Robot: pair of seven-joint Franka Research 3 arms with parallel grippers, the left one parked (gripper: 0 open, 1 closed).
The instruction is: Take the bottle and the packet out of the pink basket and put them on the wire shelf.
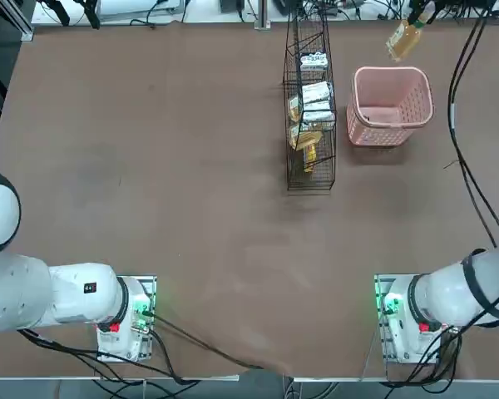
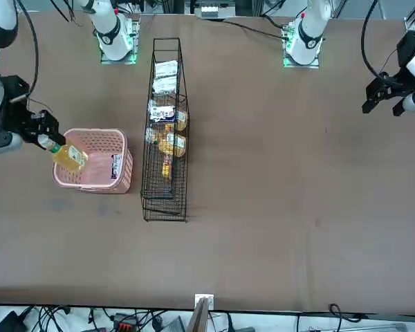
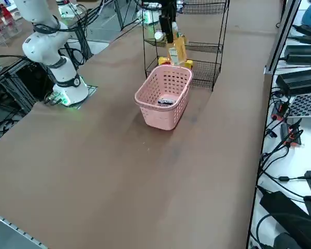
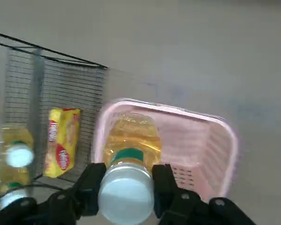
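I read the front view from its left edge across. My right gripper (image 2: 47, 138) hangs there, jaws clamped on the white cap of the bottle (image 2: 70, 156), which dangles tilted over the near-left corner of the pink basket (image 2: 117, 181), clear of its rim as far as I can judge. The grip is on the cap alone, so the heavy body could swing or slip if I move sideways fast. Inside the basket the packet (image 2: 115, 166) leans against the wall nearest the shelf, untouched.

Next across stands the wire shelf (image 2: 164, 207), just beside the basket, its tiers already crowded with white packets (image 2: 166, 69), yellow packets (image 2: 167, 144) and other bottles. My worry is the tilted bottle catching a wire on entry, or nudging a stocked item off. Which tier has room I can't quite tell from here.
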